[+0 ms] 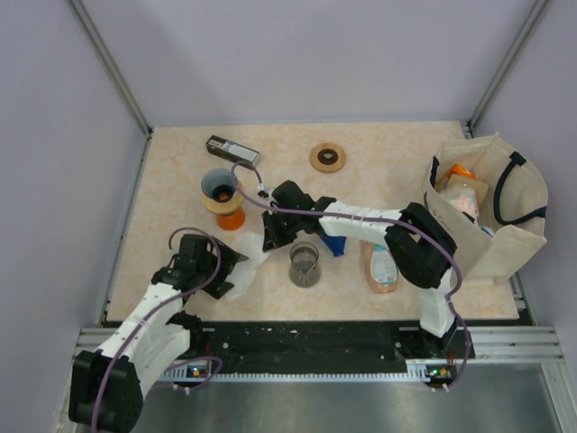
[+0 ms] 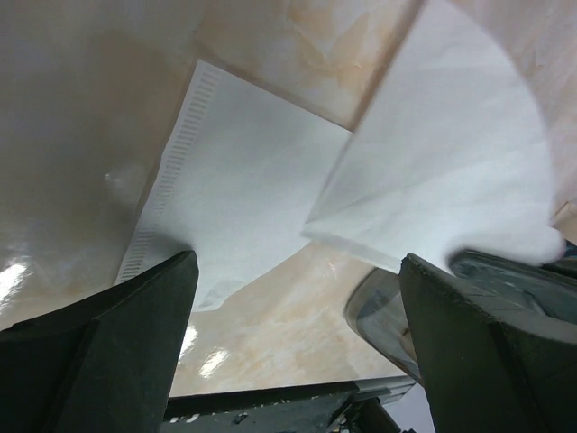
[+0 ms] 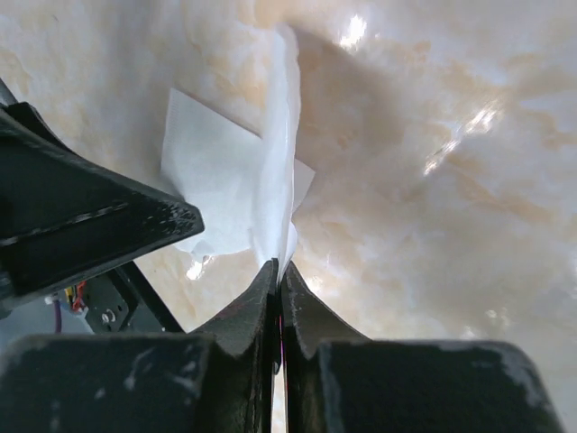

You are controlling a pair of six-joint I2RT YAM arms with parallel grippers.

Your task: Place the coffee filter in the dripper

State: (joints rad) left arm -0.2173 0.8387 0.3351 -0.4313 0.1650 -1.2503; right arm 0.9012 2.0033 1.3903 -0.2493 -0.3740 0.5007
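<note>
White crinkled paper filter (image 3: pixel 278 180) pinched by right claw (image 3: pixel 278 271).

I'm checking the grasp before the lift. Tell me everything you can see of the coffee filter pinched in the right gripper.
The coffee filter is thin white paper, fan-shaped with a rounded edge in the left wrist view. The right gripper is shut on its edge; it stands nearly edge-on to its wrist camera, raised above the beige table. A second filter with a crimped seam lies flat beneath; whether they touch is unclear. It is not in the dripper.
</note>
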